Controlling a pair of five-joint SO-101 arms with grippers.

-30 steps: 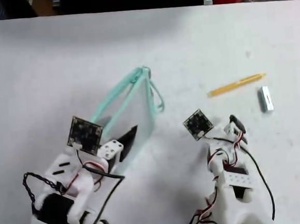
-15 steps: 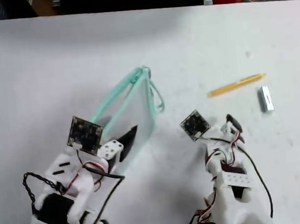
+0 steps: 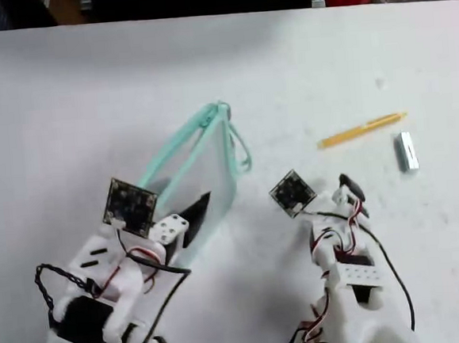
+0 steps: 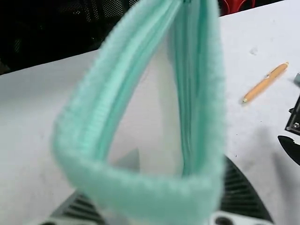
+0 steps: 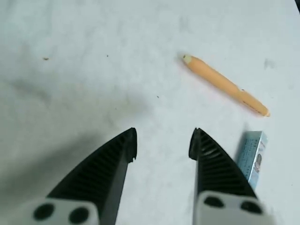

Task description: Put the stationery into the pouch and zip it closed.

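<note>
The left gripper (image 3: 191,213) is clamping the near end of the mint-edged pouch (image 3: 213,165). The pouch is standing on its edge, its zipper mouth gaping wide, and one dark finger is showing through its clear side. To the right, the right gripper (image 5: 163,136) is hovering over the white table (image 3: 88,87) with its jaws spread apart. The orange pen (image 5: 225,84) is lying farther off and to the right of that gripper. A small rectangular box (image 5: 251,157) is sitting just nearer than the pen's right end, not touching it. Both are lying on the table, well apart from the pouch.
</note>
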